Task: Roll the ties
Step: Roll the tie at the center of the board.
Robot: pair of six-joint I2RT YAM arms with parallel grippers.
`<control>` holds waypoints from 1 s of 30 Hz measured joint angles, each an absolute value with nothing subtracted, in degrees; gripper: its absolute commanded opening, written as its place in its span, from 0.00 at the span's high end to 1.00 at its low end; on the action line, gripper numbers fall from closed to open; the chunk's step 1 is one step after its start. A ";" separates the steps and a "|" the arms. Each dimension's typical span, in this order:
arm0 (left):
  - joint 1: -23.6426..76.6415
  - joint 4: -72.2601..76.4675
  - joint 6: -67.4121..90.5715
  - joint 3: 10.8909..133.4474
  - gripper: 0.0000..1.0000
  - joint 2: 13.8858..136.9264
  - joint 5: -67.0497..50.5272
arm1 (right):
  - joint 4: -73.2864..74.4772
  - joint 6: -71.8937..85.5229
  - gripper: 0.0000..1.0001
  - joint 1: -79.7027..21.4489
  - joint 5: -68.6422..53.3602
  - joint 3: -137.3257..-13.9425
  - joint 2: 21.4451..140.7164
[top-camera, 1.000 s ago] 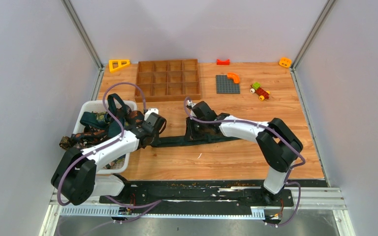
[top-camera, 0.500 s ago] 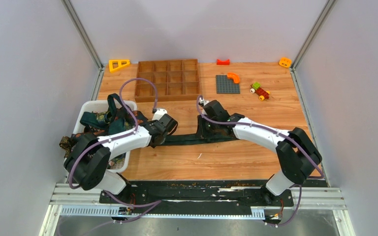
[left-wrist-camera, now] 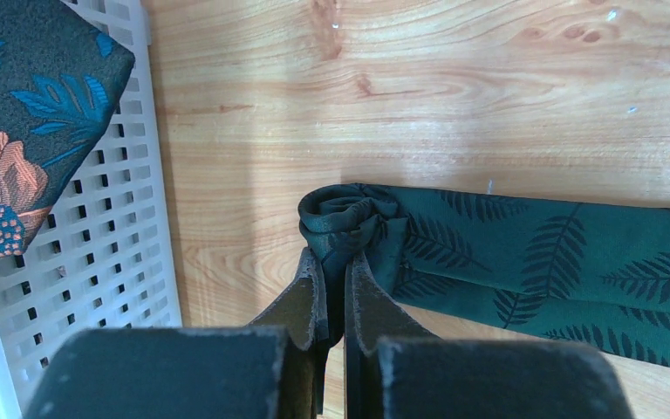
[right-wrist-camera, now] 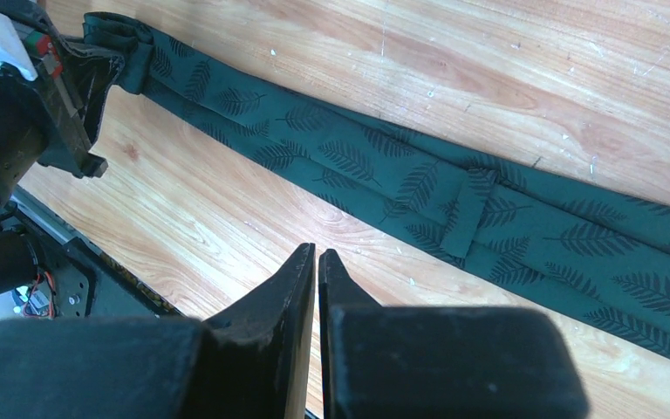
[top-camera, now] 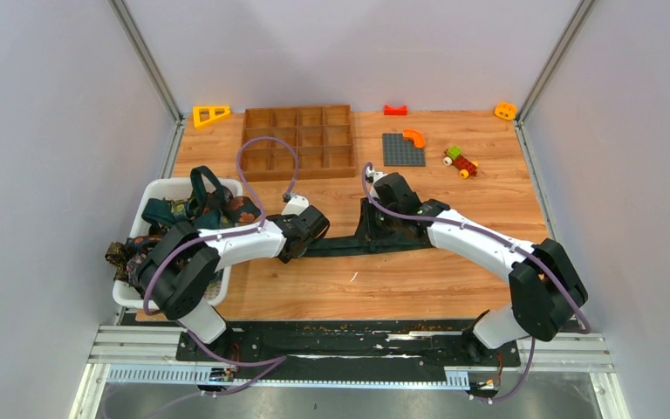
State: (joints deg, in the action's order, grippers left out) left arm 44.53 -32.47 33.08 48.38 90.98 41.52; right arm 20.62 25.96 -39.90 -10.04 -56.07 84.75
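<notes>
Tie (left-wrist-camera: 576, 271) of dark green cloth with a leaf pattern lies flat on the wooden table (top-camera: 401, 279). It runs left to right across the middle, a little beyond the arms' bases. Its left end is curled into a small loose roll (left-wrist-camera: 345, 214). The left claw (left-wrist-camera: 336, 272) has its fingers pressed together on the cloth at that roll, pinching it from the near side. The right claw (right-wrist-camera: 317, 255) is further right along the same tie. Its fingers are closed to a hairline gap with nothing between them, and the tips sit just beside the near edge of the cloth, close to a narrow band (right-wrist-camera: 462, 218) across the tie. Whether the tips touch the wood I cannot tell.

At the table's left edge, near the left claw, stands a white slotted basket (top-camera: 129, 297). It holds a tangle of other ties (top-camera: 194, 208), teal, dark and brown patterned.

Further off is a wooden tray (top-camera: 297, 140) of square compartments, with a yellow triangle (top-camera: 211, 114) to its left. Right of the tray lies a grey studded plate (top-camera: 399, 153) with an orange curved piece (top-camera: 414, 137) on its far right corner. Just right of the plate is a small brick car (top-camera: 461, 161). A red piece (top-camera: 394, 109) and an orange block (top-camera: 505, 110) lie at the far edge.
</notes>
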 measured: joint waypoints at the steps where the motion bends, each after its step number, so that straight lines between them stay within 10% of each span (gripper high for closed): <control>1: 44.77 -32.45 33.08 48.64 1.00 91.37 41.76 | 20.73 25.87 0.92 -39.86 -10.04 -56.05 84.64; 30: 48.88 -34.83 35.64 50.52 1.00 89.84 46.39 | 15.07 28.21 0.94 -39.55 -15.11 -58.19 99.92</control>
State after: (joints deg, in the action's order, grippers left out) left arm 48.88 -34.83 35.64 50.52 89.84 46.39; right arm 15.07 28.21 -39.55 -15.11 -58.19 99.92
